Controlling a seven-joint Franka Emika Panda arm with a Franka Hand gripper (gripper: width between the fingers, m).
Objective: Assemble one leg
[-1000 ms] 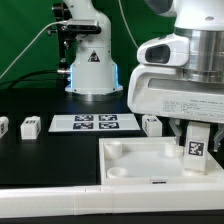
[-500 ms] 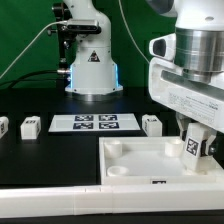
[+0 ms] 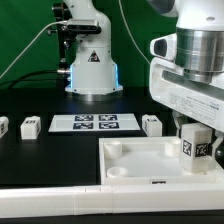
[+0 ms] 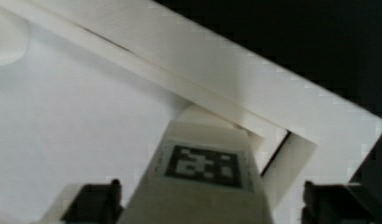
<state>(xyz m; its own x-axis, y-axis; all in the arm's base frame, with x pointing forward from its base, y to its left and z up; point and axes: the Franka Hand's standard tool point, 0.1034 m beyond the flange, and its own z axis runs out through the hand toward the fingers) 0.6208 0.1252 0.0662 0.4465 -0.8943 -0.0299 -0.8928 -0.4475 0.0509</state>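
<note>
Tool point(image 3: 197, 150) releases the leg point(image 3: 194, 147) upright on the panel point(image 3: 140, 158) corner.

Even bright light, dark background; wrist view blurry.

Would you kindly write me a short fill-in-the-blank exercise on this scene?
1. The gripper is releasing a ___.
2. In the exterior view, the leg is on the panel's ___ side.
3. The marker board carries ___ tags.
4. The marker board lies on a ___ table.

Missing words: leg; right; four; black
</note>
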